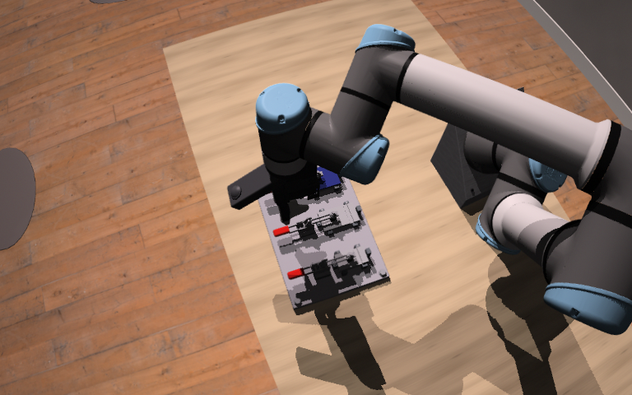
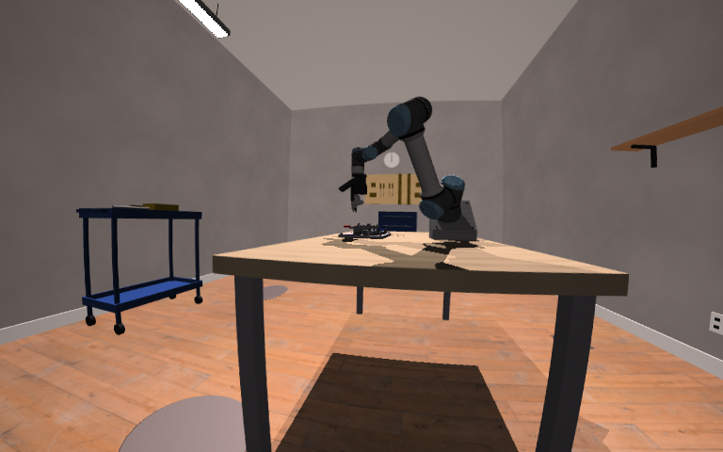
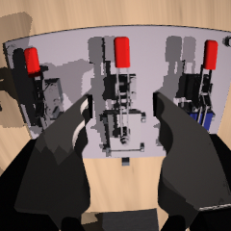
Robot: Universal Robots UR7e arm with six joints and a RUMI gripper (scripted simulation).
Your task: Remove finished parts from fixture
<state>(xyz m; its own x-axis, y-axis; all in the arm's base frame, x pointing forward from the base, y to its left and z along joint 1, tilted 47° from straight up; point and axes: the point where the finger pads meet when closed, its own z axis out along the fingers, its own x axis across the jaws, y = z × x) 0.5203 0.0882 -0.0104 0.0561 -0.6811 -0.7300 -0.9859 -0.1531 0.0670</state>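
The grey fixture plate point(image 1: 322, 244) lies on the wooden table and carries three toggle clamps with red handles point(image 3: 121, 51). The blue blank point(image 3: 202, 117) sits in the right station of the wrist view; in the top view the blue blank point(image 1: 328, 177) is at the far end, partly hidden by my wrist. Grey finished parts sit in the middle station point(image 3: 122, 130) and the left station point(image 3: 50, 103). My gripper point(image 3: 122, 94) hovers above the plate with its fingers partly apart and nothing between them, framing the middle station. It also shows in the top view point(image 1: 284, 215) and the exterior view point(image 2: 354, 207).
The robot's base pedestal point(image 1: 457, 166) stands on the table to the right of the fixture. The table's left edge runs close to the plate. A blue cart point(image 2: 138, 263) stands on the floor off to the left.
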